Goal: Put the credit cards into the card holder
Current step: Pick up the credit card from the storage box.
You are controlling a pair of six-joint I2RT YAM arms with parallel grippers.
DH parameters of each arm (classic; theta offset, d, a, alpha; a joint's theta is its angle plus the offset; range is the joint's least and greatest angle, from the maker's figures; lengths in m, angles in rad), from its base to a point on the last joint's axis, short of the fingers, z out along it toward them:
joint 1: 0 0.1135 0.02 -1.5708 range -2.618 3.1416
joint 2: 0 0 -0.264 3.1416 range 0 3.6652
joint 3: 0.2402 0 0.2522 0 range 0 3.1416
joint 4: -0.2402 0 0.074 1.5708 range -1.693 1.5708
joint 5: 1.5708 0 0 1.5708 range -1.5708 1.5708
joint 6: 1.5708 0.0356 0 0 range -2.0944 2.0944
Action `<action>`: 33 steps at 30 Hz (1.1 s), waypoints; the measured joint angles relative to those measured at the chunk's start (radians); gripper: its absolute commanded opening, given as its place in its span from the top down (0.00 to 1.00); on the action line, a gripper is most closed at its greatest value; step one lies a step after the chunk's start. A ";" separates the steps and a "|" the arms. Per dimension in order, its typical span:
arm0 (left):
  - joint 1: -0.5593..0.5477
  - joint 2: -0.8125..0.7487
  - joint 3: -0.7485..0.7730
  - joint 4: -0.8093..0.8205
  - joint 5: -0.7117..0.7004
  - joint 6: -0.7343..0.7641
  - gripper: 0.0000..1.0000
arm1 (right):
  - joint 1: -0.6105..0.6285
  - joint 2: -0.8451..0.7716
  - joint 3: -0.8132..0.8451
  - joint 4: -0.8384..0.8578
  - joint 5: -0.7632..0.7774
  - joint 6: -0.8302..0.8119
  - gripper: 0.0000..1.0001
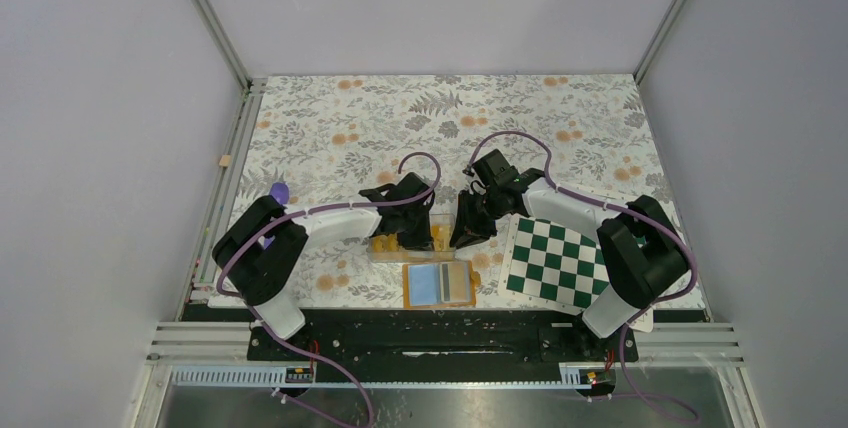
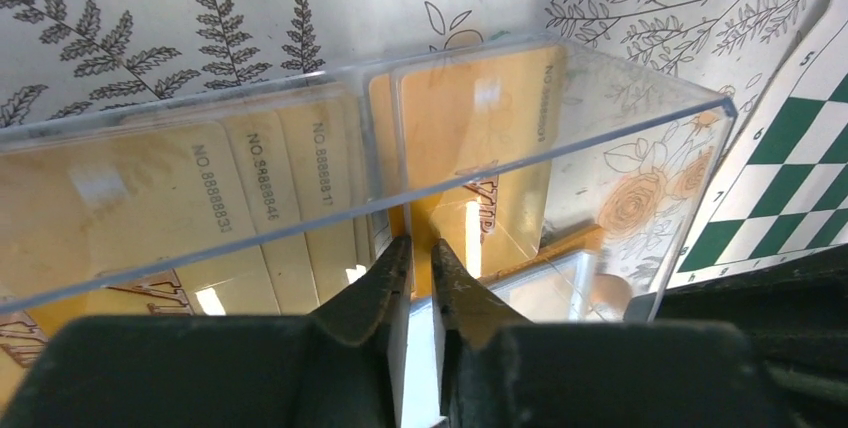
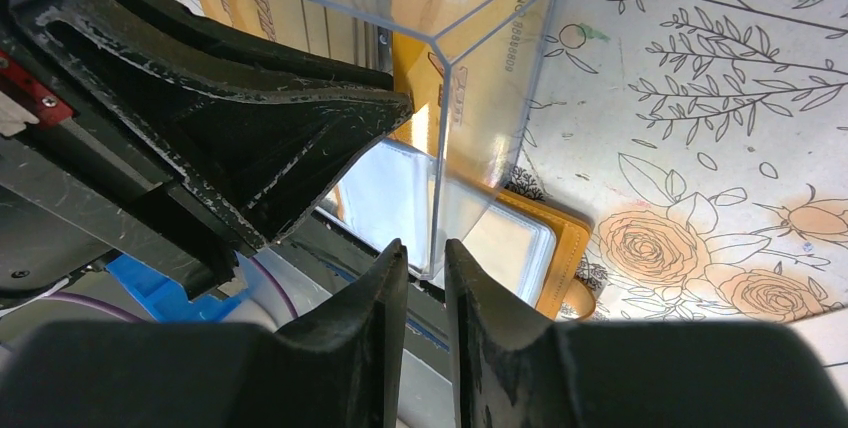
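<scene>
My right end effector [image 3: 425,253] straddles a corner wall of the clear plastic box [image 2: 640,148] with its jaws still slightly open, I judge to steady the box. My left end effector [image 2: 418,248] reaches over the box wall at the credit cards [image 2: 470,138] standing inside. Its jaws are nearly together, but I cannot tell whether they clamp a card. The cards read "NO. 8888…"; the later digits are unsure. The card holder [image 1: 438,284] lies open just beside the box, at the middle of the tabletop's [image 1: 560,118] near edge, pockets up to receive them.
</scene>
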 measured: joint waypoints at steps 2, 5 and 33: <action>-0.001 0.001 0.002 -0.003 -0.001 0.005 0.97 | 0.000 0.001 0.000 0.000 0.000 0.000 0.74; -0.001 0.001 0.006 -0.010 -0.004 0.009 0.99 | 0.000 0.001 0.000 -0.001 0.000 -0.004 0.74; -0.038 -0.056 0.053 -0.067 -0.040 0.041 1.00 | 0.000 0.018 -0.009 0.000 -0.006 -0.015 0.76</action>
